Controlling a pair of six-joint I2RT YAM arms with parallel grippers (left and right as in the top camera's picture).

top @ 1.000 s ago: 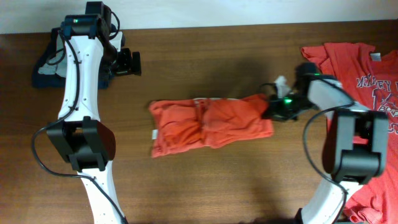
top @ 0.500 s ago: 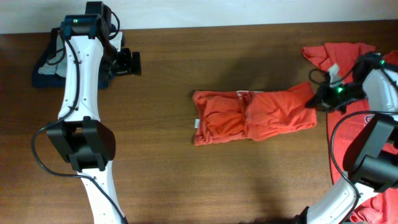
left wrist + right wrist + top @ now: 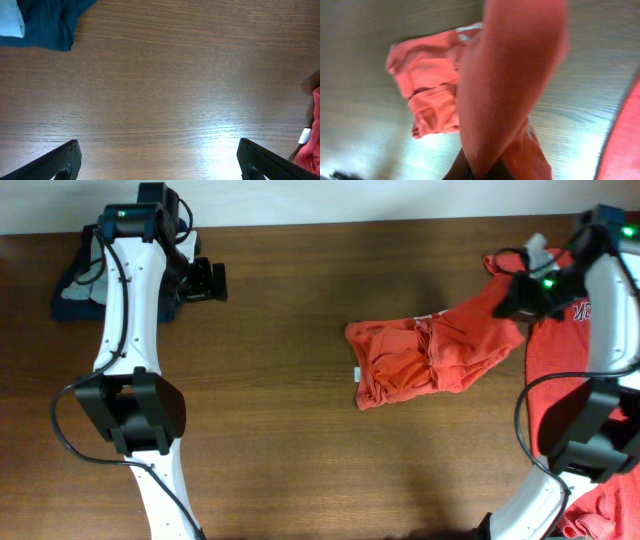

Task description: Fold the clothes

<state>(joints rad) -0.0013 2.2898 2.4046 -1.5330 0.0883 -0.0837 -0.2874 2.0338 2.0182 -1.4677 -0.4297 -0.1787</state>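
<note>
**Move the folded shirt without pulling its layers apart**

Overhead: the right hand [image 3: 522,298] is closed on one end of the folded T-shirt [image 3: 425,360]. The shirt lies on the surface [image 3: 280,430] toward 3 o'clock of centre. Its gripped end slants up toward 1 o'clock, while the rest rests wrinkled on the wood. The pile of T-shirts [image 3: 590,390] fills the 3 o'clock edge, just beside it. The left hand [image 3: 210,280] hangs at 10 o'clock near a dark blue cloth [image 3: 70,295], well apart from the shirt.

Left wrist: the fingers stand wide apart with nothing between them. Below is bare wood, with a red edge of the shirt at 4 o'clock.

Right wrist: cloth runs from 6 o'clock up to 12 o'clock and hides the jaws. The free end lies bunched at 9 o'clock.

The step looks like setting the folded shirt aside. A pull from one end tends to slide the layers, so the travel should be slow and along the shirt's length. The trailing end should go down first. The hand should open only once the shirt lies flat, short of the loose pile.
</note>
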